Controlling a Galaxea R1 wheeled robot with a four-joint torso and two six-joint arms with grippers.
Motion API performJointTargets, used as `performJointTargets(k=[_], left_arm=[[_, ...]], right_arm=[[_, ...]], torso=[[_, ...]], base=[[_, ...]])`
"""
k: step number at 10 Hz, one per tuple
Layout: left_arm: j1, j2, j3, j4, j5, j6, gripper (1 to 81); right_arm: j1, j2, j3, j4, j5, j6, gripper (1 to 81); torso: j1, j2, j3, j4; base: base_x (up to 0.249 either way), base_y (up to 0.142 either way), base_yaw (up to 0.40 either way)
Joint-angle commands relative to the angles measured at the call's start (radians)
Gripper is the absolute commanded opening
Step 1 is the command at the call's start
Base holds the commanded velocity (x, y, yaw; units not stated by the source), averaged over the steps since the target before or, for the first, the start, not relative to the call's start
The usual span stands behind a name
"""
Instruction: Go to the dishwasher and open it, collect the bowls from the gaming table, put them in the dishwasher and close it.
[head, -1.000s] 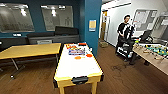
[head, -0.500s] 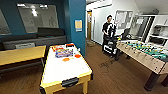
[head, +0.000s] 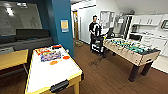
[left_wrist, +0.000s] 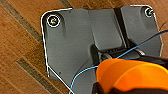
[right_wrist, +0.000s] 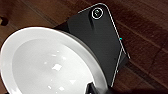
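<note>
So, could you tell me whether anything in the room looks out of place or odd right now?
Yes: two flat orange pieces and some colourful packets lie loose on the white gaming table, which is an odd spot for them. Nothing looks spilled or broken on the wooden floor.

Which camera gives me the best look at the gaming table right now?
The head view: the gaming table shows whole, its white top carrying flat orange pieces and colourful packets. Both wrist views look down at wooden floor; the left shows an orange bowl close up, the right a white bowl.
</note>
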Motion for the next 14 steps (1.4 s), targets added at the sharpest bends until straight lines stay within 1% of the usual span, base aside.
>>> performJointTargets(k=[1,4,7,8,10,11,14], left_arm=[[-0.048,0.010,-0.012,0.008,0.057,0.009,1.0],[-0.048,0.036,-0.055,0.018,0.057,0.009,1.0],[-0.049,0.041,-0.061,0.018,0.059,0.009,1.0],[-0.049,0.044,-0.078,0.018,0.062,0.008,1.0],[-0.049,0.062,-0.131,0.022,0.066,0.008,1.0],[-0.049,0.069,-0.155,0.022,0.068,0.008,1.0],[-0.049,0.073,-0.156,0.022,0.068,0.009,1.0]], right_arm=[[0.044,-0.012,-0.009,-0.015,-0.047,-0.004,1.0],[0.042,-0.002,-0.021,-0.017,-0.045,-0.004,1.0],[0.041,0.002,-0.040,-0.026,-0.045,-0.004,1.0],[0.042,0.014,-0.067,-0.032,-0.047,-0.004,1.0],[0.042,0.054,-0.169,-0.040,-0.053,-0.004,1.0],[0.041,0.067,-0.202,-0.046,-0.053,-0.004,1.0],[0.036,0.068,-0.192,-0.046,-0.053,-0.004,1.0]], torso=[[0.000,0.000,0.000,0.000],[0.000,0.000,0.000,0.000],[0.000,0.000,0.000,0.000],[0.000,0.000,0.000,0.000],[0.000,0.000,0.000,0.000],[0.000,0.000,0.000,0.000],[0.000,0.000,0.000,0.000]], base=[[0.000,0.000,-0.395],[0.000,0.000,-0.395],[0.000,0.000,-0.396],[0.000,0.000,-0.395],[0.000,0.000,-0.396],[0.000,0.000,-0.395],[0.000,0.000,-0.396]])
